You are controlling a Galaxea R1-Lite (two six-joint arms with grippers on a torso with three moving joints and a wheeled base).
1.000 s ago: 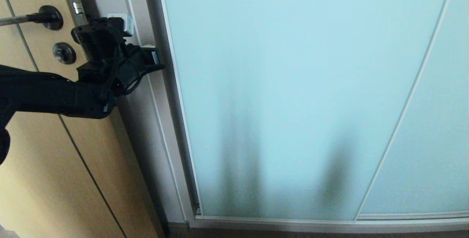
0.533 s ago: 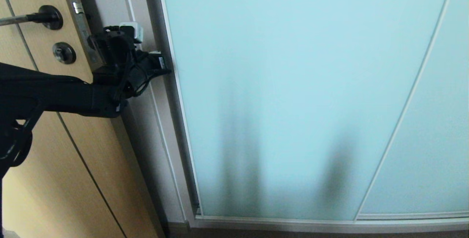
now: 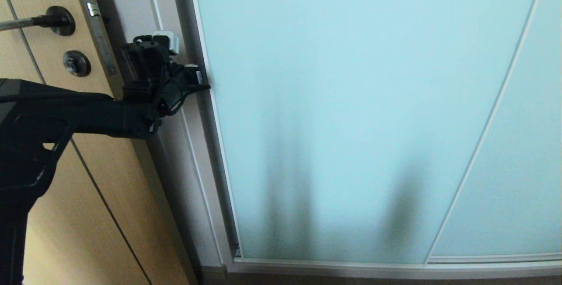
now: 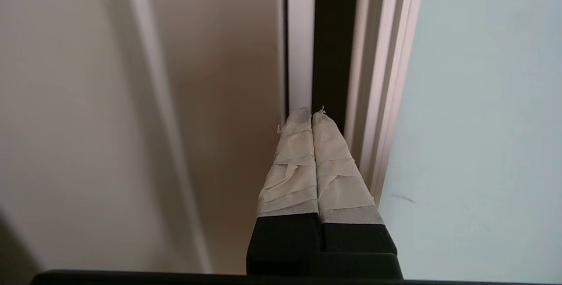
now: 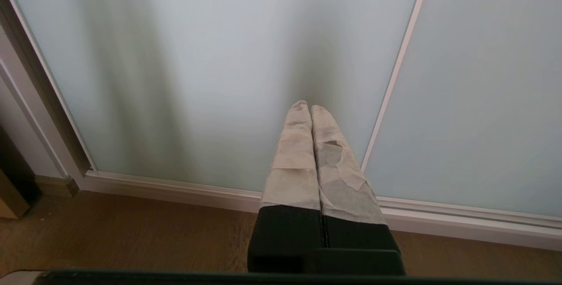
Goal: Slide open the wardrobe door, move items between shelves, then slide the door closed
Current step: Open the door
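Black left gripper (image 3: 204,84), jaws together, seemingly touches sliding wardrobe door (image 3: 351,100) edge.

Left claw (image 3: 203,84) closed on outstretched arm; right claw (image 5: 311,108) closed too.

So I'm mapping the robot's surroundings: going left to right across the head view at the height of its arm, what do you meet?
Wood door → left gripper, jaws shut → wardrobe frame → sliding wardrobe door → second glass panel.
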